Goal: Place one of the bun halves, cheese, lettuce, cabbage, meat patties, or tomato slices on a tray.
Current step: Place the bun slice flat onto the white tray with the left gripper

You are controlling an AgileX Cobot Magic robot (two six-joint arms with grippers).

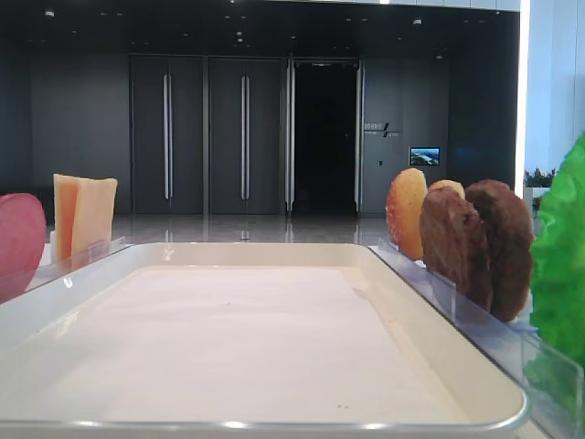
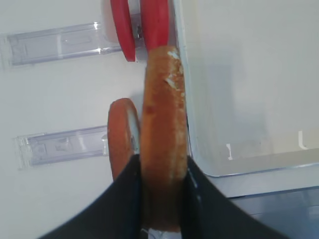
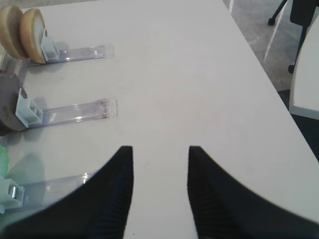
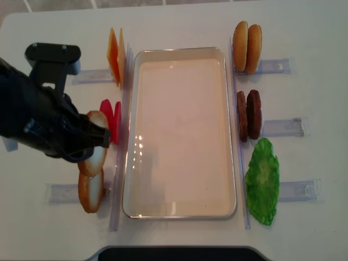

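— Golden-brown and on edge: which bun half are you holding?

— I am holding one bun half (image 2: 162,134) in my left gripper (image 2: 162,199), the jaws pinching its two faces. It is hanging over the worktop (image 4: 179,239) just left of the tray (image 4: 179,209), beside the rim.

— And the rest of the food?

— A second bun half (image 4: 90,191) is standing in the clear rack (image 4: 62,193) below it, and the tomato slices (image 4: 111,119) are sitting just beyond, against the tray's left edge. The cheese (image 4: 115,57) is standing further up that side. Across the tray, another pair of buns (image 4: 247,48), the meat patties (image 4: 249,114) and the lettuce (image 4: 262,180) are lining the right edge.

— Your other arm?

— My right gripper (image 3: 160,189) is hanging over bare worktop, jaws standing apart, gripping nothing.
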